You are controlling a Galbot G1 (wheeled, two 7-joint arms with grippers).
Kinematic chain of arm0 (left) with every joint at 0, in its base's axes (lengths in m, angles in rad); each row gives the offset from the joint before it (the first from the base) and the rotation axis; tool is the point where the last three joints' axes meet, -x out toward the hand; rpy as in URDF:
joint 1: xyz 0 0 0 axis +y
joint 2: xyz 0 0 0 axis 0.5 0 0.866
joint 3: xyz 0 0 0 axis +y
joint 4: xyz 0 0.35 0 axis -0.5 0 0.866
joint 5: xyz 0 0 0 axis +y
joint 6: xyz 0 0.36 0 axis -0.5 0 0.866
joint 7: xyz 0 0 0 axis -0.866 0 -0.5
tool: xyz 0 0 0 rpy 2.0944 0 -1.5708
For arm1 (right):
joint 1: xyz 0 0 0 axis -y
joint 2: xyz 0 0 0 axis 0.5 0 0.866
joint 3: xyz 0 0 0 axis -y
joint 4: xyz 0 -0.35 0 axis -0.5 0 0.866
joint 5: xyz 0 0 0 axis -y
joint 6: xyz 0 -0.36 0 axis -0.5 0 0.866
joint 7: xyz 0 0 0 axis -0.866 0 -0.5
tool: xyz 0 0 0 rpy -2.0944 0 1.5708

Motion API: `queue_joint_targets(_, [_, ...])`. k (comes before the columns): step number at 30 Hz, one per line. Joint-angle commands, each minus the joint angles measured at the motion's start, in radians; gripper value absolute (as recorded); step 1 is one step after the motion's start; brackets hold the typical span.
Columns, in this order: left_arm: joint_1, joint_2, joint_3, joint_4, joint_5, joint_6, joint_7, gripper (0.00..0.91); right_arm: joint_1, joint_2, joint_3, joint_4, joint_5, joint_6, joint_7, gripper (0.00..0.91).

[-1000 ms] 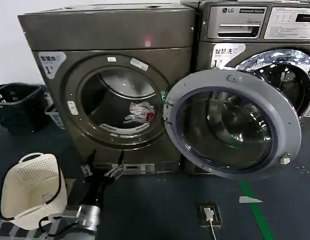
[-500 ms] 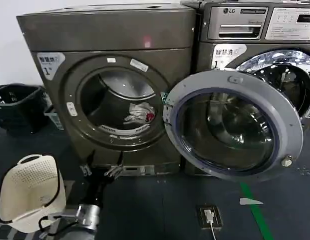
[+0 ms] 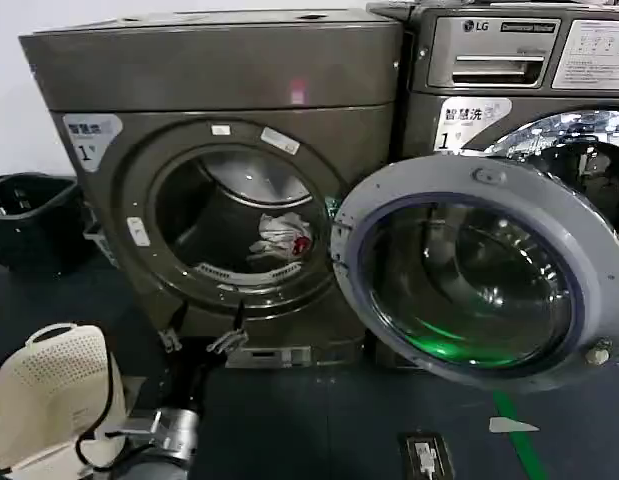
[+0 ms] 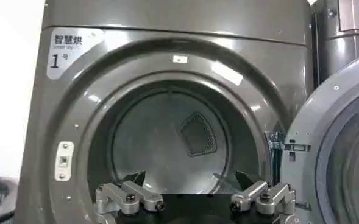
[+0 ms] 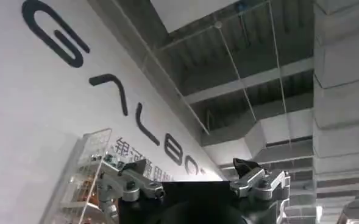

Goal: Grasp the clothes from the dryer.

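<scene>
Nearest, a cream basket sat on the floor by the left arm, whose left pincer hung low before the dryer, fingers spread wide and holding nothing. Beyond it, the round door stood swung open to the right. Inside the drum, the clothes lay as a small white bundle with a red patch, toward the right. The right pincer pointed up at a ceiling, spread apart and empty.

Left gripper: silver metal finger links with black screws, black fingertips; silver cylindrical wrist, black cable.
</scene>
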Motion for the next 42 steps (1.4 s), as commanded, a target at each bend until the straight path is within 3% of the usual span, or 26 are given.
queue_joint_targets(1, [-0.003, -0.003, 0.000, 0.004, 0.000, 0.000, 0.000, 0.907, 0.001, 0.001, 0.000, 0.000, -0.001, 0.000, 0.000, 0.907])
queue_joint_targets(42, [-0.005, -0.006, 0.002, 0.007, -0.003, 0.006, 0.003, 0.907, 0.016, -0.015, -0.015, -0.011, -0.002, 0.004, -0.003, 0.907])
